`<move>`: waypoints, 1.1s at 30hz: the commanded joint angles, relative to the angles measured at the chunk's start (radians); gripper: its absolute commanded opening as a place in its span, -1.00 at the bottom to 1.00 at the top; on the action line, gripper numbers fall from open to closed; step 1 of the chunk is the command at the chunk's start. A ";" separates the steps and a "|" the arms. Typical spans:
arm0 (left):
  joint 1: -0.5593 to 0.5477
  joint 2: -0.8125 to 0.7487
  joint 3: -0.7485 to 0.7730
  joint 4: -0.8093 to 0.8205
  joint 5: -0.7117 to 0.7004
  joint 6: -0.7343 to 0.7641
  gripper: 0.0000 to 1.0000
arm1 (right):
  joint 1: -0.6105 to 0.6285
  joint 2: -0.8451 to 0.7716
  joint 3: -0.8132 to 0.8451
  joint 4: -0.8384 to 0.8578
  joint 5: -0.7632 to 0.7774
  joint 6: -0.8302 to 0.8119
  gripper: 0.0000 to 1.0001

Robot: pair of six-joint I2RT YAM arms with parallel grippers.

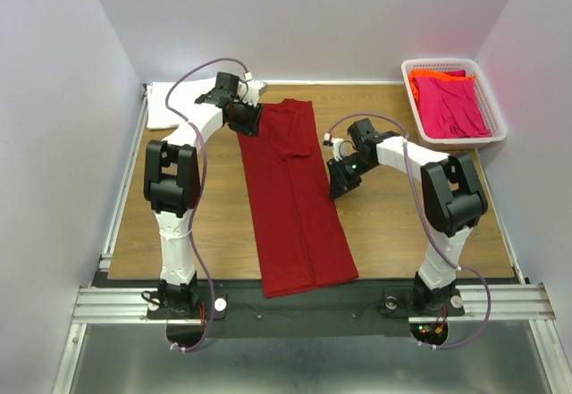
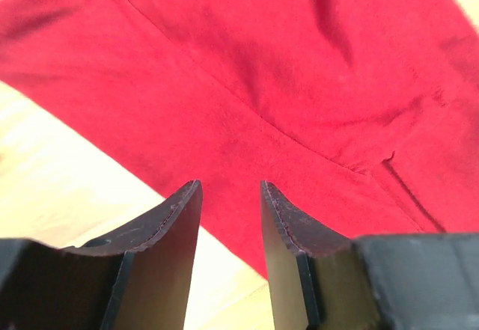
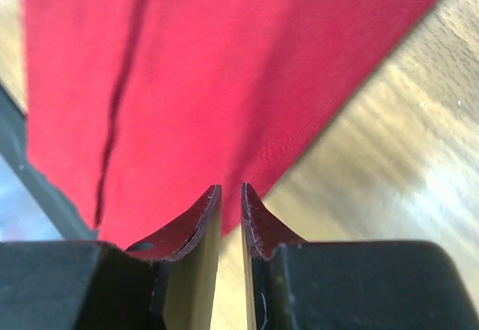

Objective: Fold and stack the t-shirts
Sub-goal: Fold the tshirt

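Observation:
The dark red t-shirt [image 1: 295,206] lies on the table as a long strip, folded lengthwise, running from the far middle to the near edge. My left gripper [image 1: 248,119] is open and empty, just above the strip's far left edge; in the left wrist view [image 2: 230,188] the red cloth [image 2: 262,68] fills the space ahead of the fingers. My right gripper [image 1: 338,187] hovers at the strip's right edge with its jaws a narrow gap apart and nothing between them [image 3: 231,189]; the red cloth [image 3: 209,68] lies just ahead. A white t-shirt [image 1: 170,104] lies at the far left corner.
A white lattice basket [image 1: 496,130] stands at the far right, holding a bright pink shirt [image 1: 451,104] and an orange one [image 1: 429,75]. The wooden tabletop [image 1: 402,224] ends at a metal rail [image 1: 313,300] near the arm bases. Grey walls close in on three sides.

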 commanded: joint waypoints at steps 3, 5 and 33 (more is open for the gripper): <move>0.000 0.060 -0.028 0.017 0.032 -0.029 -0.06 | 0.009 0.085 -0.015 0.119 0.012 0.077 -0.58; 0.000 0.098 -0.007 0.004 0.031 -0.026 -0.07 | 0.017 0.102 -0.034 0.143 0.005 0.103 -0.60; 0.003 -0.059 -0.138 0.065 0.156 -0.030 -0.01 | 0.037 0.399 0.643 0.196 0.222 0.271 -0.49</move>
